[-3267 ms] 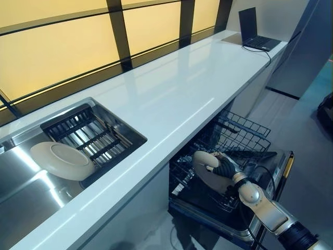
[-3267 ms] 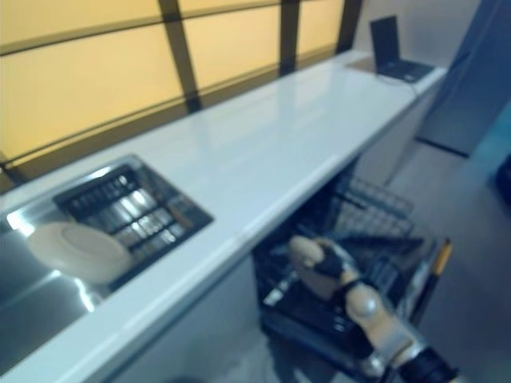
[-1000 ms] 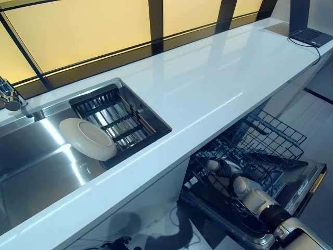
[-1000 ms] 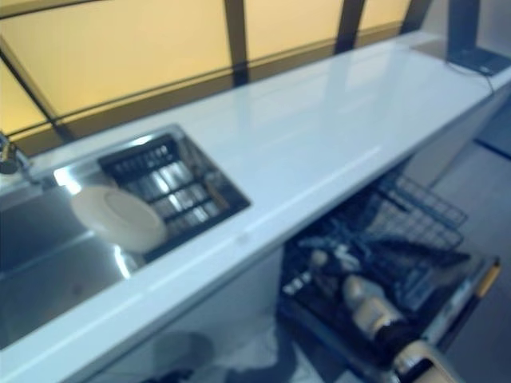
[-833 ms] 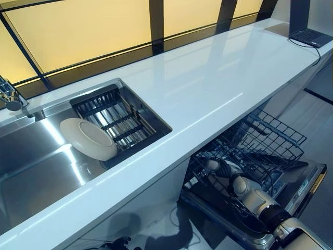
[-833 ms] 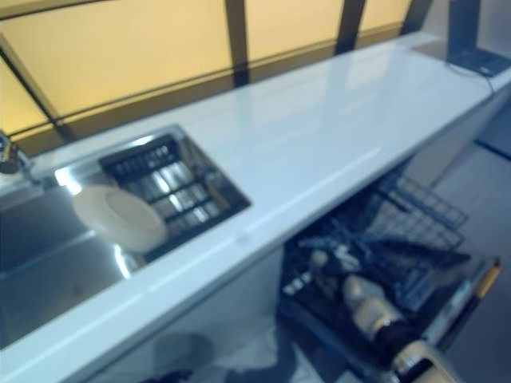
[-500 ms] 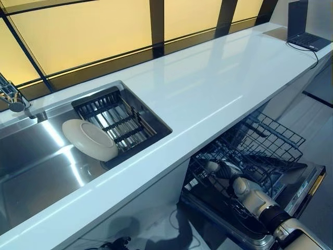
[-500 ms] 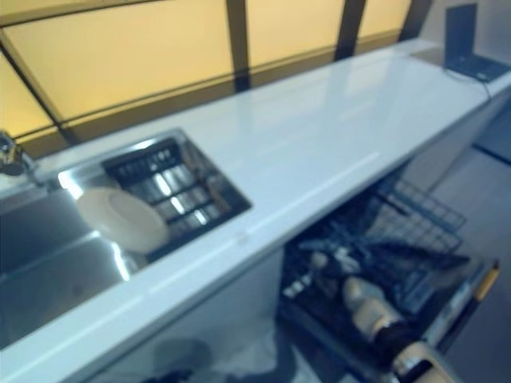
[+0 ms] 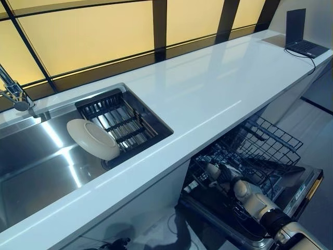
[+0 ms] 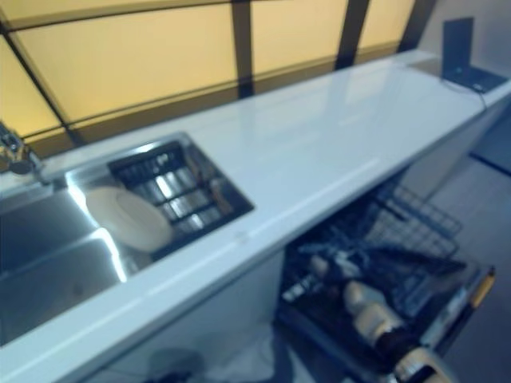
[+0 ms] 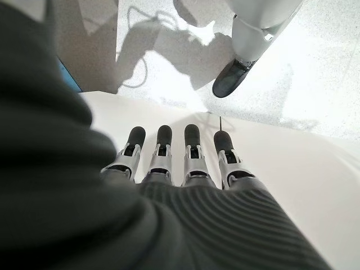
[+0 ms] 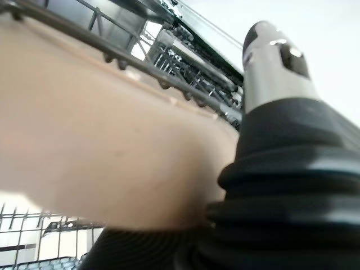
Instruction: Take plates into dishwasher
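Lowered deeper into dishwasher rack (image 9: 250, 151) at 4 o'clock: right hand (image 9: 222, 174) opening to let go of one plate (image 12: 101, 152). One more plate (image 9: 92, 138) in sink (image 9: 31, 172) at 9 o'clock. White table (image 9: 208, 83). Left hand (image 11: 174, 163) straight-fingered, holding nothing.

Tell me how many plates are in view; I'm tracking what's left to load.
2: one cream round plate leaning in the steel sink, one beige plate at the right hand in the dishwasher's wire rack. Others may be hidden.
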### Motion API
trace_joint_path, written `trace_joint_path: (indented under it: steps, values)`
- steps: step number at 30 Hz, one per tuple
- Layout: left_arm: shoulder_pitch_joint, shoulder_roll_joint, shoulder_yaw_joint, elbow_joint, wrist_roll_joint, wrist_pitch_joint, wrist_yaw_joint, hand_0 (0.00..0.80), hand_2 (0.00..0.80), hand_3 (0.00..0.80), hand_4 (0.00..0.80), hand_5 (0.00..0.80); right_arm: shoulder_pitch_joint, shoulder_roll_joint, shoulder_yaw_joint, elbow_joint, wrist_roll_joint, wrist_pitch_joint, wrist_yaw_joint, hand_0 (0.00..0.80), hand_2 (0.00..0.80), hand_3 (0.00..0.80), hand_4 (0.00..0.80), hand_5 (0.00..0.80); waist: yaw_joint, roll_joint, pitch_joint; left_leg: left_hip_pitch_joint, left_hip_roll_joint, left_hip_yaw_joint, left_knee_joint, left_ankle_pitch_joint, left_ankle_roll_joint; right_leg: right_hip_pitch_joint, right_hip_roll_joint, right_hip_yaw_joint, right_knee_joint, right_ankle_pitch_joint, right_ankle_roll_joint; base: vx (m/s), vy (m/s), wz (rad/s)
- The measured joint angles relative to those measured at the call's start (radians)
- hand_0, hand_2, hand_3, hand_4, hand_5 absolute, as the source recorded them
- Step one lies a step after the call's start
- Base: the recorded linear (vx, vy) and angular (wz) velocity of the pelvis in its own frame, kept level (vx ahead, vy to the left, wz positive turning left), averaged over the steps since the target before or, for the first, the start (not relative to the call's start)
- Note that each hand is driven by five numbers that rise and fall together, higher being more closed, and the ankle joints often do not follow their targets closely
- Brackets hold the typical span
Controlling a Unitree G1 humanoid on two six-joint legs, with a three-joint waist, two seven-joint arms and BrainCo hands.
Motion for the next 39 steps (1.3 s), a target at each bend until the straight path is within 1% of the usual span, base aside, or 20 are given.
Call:
trace_joint_path:
  steps: [4,8,12,15,17,21,23,25,26,28,30,32,35,39]
  values:
    - [0.005,0.005,0.004,0.0,0.018,0.0,0.0,0.0,0.0,0.0,0.0,0.0,0.027,0.0,-0.028,-0.027,0.0,-0.001,0.01,0.0,0.0,0.0,0.0,0.0,0.0,-0.013,-0.008,0.002,0.0,0.0,0.0,0.0,0.0,0.002,0.0,0.0,0.0,0.0,0.0,0.0,0.0,0.0]
    - [0.02,0.007,0.037,0.0,0.018,-0.001,0.0,0.0,0.0,0.0,0.0,0.0,0.063,-0.008,-0.068,-0.072,0.002,-0.004,0.023,0.0,0.0,0.0,0.0,0.0,0.0,-0.017,-0.01,0.008,0.0,0.001,-0.001,0.0,0.0,0.007,0.0,0.001,0.0,0.0,0.0,0.0,0.0,0.0]
    - [0.035,0.014,0.041,0.0,0.018,-0.002,0.001,0.0,0.0,0.0,0.0,0.0,0.112,-0.03,-0.105,-0.122,0.006,-0.013,0.025,0.0,0.0,0.0,0.0,0.0,-0.002,-0.018,-0.011,0.025,0.0,0.008,-0.004,0.0,0.0,0.019,0.0,0.005,0.0,0.0,0.0,0.005,-0.004,-0.01]
    - [0.051,0.016,0.046,0.0,0.019,-0.005,0.002,0.0,0.0,0.0,0.0,0.0,0.161,-0.049,-0.173,-0.163,0.035,-0.019,0.023,0.0,0.0,0.0,0.0,0.0,-0.011,-0.028,-0.017,0.027,0.001,0.012,-0.005,0.0,0.0,0.019,0.001,0.009,0.0,0.0,0.0,0.006,-0.004,-0.01]
    - [0.071,0.015,0.063,0.002,0.019,-0.005,0.003,0.0,0.0,0.0,0.0,0.0,0.17,-0.053,-0.201,-0.172,0.043,-0.019,0.02,0.0,0.0,0.0,0.0,0.0,-0.026,-0.034,-0.02,0.035,0.002,0.019,-0.005,0.0,0.0,0.023,0.001,0.015,0.0,0.0,0.0,0.013,-0.011,-0.09]
    - [0.089,0.017,0.087,0.004,0.019,-0.013,0.009,0.0,0.0,0.0,0.0,0.0,0.228,-0.084,-0.282,-0.198,0.094,-0.021,0.0,0.0,0.0,0.0,0.0,0.0,-0.03,-0.042,-0.03,0.053,0.007,0.033,-0.006,-0.003,-0.003,0.032,0.005,0.03,0.0,0.0,0.0,0.024,-0.011,-0.1]
    - [0.113,0.016,0.087,0.005,0.019,-0.027,0.01,0.0,0.0,0.0,0.0,0.0,0.277,-0.084,-0.342,-0.202,0.124,-0.024,-0.018,0.0,0.0,0.0,0.0,0.0,-0.036,-0.046,-0.05,0.06,0.007,0.045,-0.006,-0.006,-0.005,0.033,0.005,0.04,0.0,0.0,0.0,0.043,-0.01,-0.12]
    - [0.136,0.017,0.093,0.007,0.019,-0.031,0.015,0.0,0.0,0.0,0.0,0.0,0.3,-0.084,-0.364,-0.202,0.142,-0.025,-0.027,0.0,0.0,0.0,0.0,0.0,-0.053,-0.049,-0.062,0.062,0.007,0.047,-0.006,-0.007,-0.006,0.034,0.004,0.042,0.0,0.0,0.0,0.035,-0.005,-0.07]
    - [0.149,0.014,0.104,0.016,0.019,-0.037,0.016,0.0,0.0,0.0,0.0,0.0,0.318,-0.084,-0.384,-0.204,0.156,-0.025,-0.032,0.0,0.0,0.0,0.0,0.0,-0.058,-0.051,-0.071,0.068,0.009,0.054,-0.006,-0.009,-0.006,0.033,0.005,0.05,0.0,0.0,0.0,0.032,-0.002,-0.18]
    - [0.171,0.011,0.119,0.037,0.019,-0.047,0.022,0.0,0.0,0.0,0.0,0.0,0.354,-0.086,-0.426,-0.204,0.191,-0.025,-0.044,0.0,0.0,0.0,0.0,0.0,-0.066,-0.05,-0.091,0.08,0.012,0.074,-0.006,-0.015,-0.005,0.034,0.007,0.068,0.0,0.001,0.0,0.04,-0.005,-0.23]
    - [0.192,0.011,0.123,0.065,0.018,-0.054,0.031,0.0,0.0,0.0,0.0,0.0,0.375,-0.092,-0.452,-0.204,0.231,-0.025,-0.059,0.0,0.0,0.0,0.0,0.0,-0.083,-0.048,-0.11,0.086,0.013,0.08,-0.006,-0.017,-0.005,0.034,0.008,0.078,0.0,0.001,0.0,0.04,-0.001,-0.16]
    - [0.198,0.01,0.127,0.073,0.017,-0.064,0.038,0.0,0.0,0.0,0.0,0.0,0.395,-0.103,-0.484,-0.203,0.263,-0.024,-0.073,0.0,0.0,0.0,0.0,0.0,-0.084,-0.044,-0.118,0.095,0.015,0.093,-0.007,-0.019,-0.006,0.035,0.01,0.09,0.0,0.001,0.0,0.067,0.019,-0.19]
    - [0.216,0.009,0.129,0.083,0.015,-0.079,0.048,0.0,0.0,0.0,0.0,0.0,0.41,-0.126,-0.544,-0.203,0.324,-0.024,-0.093,0.0,0.0,0.0,0.0,0.0,-0.107,-0.036,-0.138,0.098,0.016,0.098,-0.007,-0.02,-0.006,0.036,0.01,0.094,-0.001,0.001,0.002,0.115,0.055,-0.05]
    - [0.235,-0.007,0.143,0.096,0.009,-0.092,0.057,0.0,0.0,0.0,0.0,0.0,0.434,-0.181,-0.607,-0.203,0.362,-0.025,-0.121,0.0,0.0,0.0,0.0,0.0,-0.107,-0.023,-0.149,0.111,0.015,0.105,-0.006,-0.027,-0.006,0.051,0.008,0.101,-0.004,0.0,0.003,0.11,0.097,-0.03]
